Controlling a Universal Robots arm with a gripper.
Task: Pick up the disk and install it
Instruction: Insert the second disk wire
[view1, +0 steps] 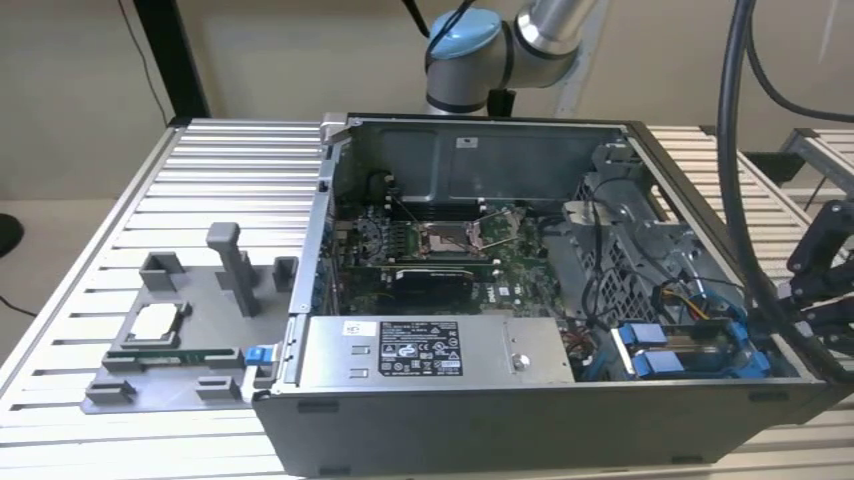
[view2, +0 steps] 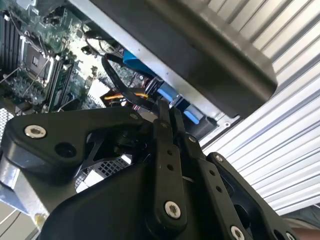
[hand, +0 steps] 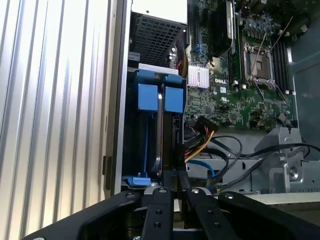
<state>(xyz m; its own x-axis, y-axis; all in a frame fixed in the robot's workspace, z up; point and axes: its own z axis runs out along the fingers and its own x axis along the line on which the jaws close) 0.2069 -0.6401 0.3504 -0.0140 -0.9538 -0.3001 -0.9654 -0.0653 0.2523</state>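
Already, the flat silver-grey disk (hand: 159, 135) in its bright blue plastic carrier bracket sat slotted in the drive bay of the open grey computer case (view1: 534, 420), at the exterior view's right; the black gripper (hand: 176, 167) hovered just above it, fingers pressed together, holding nothing

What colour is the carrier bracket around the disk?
Bright blue, clearest in the first wrist view on the disk.

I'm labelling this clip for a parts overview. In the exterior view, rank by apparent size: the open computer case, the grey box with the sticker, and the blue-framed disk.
1. Computer case
2. Grey box with the sticker
3. Disk, seated edge-on in its bay, so its full face is hidden.
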